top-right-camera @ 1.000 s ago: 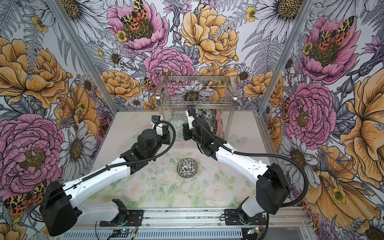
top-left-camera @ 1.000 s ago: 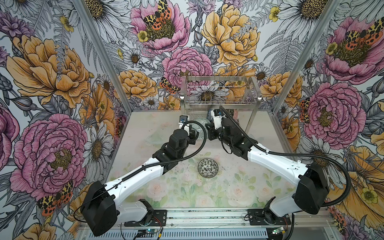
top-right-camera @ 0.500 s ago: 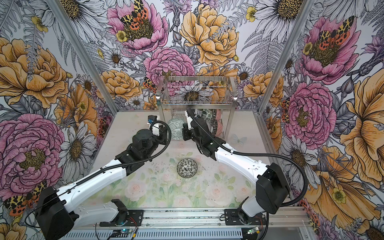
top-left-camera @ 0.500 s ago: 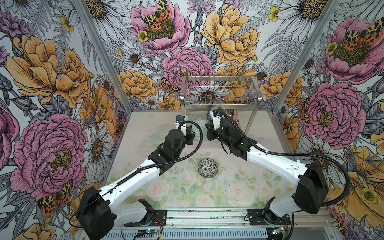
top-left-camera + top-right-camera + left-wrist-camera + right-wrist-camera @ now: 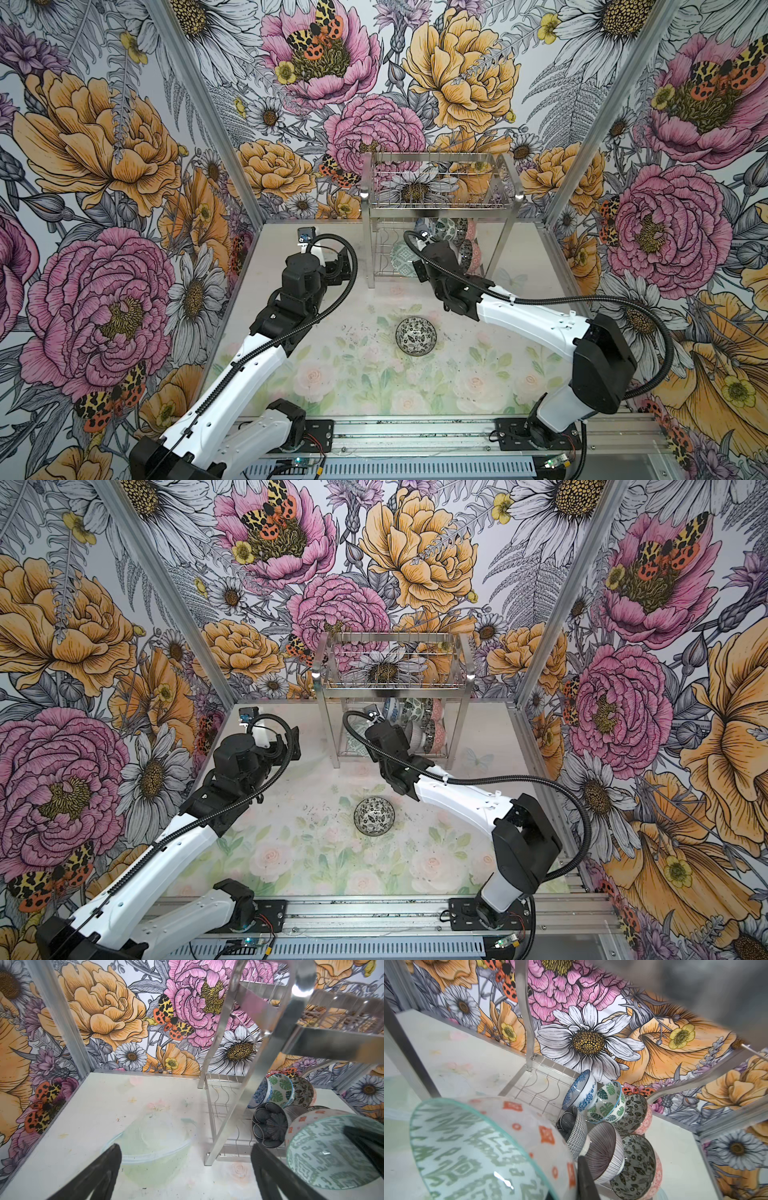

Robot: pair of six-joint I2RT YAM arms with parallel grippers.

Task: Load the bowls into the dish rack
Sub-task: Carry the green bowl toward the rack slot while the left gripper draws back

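The dish rack [image 5: 440, 210] [image 5: 390, 692] stands at the back of the table. Several bowls [image 5: 453, 232] [image 5: 608, 1103] lean on edge in its lower tier. My right gripper [image 5: 566, 1184] is shut on the rim of a green-patterned bowl [image 5: 477, 1147] [image 5: 332, 1153] [image 5: 402, 257], tilted on edge at the lower tier's front left. I cannot tell whether it rests on the wires. A black-and-white floral bowl [image 5: 417, 336] [image 5: 374, 816] sits upright on the table in front of the rack. My left gripper [image 5: 186, 1147] is open and empty, left of the rack.
The rack's flat front leg [image 5: 230, 1109] stands close to my left gripper's right finger [image 5: 268, 1169]. The upper basket [image 5: 436, 183] hangs over the right wrist. Cage walls close in the back and sides. A pale greenish round patch [image 5: 153, 1147] lies on the table below the left gripper.
My left gripper has opened and drawn back to the left, away from the rack. The right gripper has stayed at the lower tier, still shut on the green-patterned bowl.
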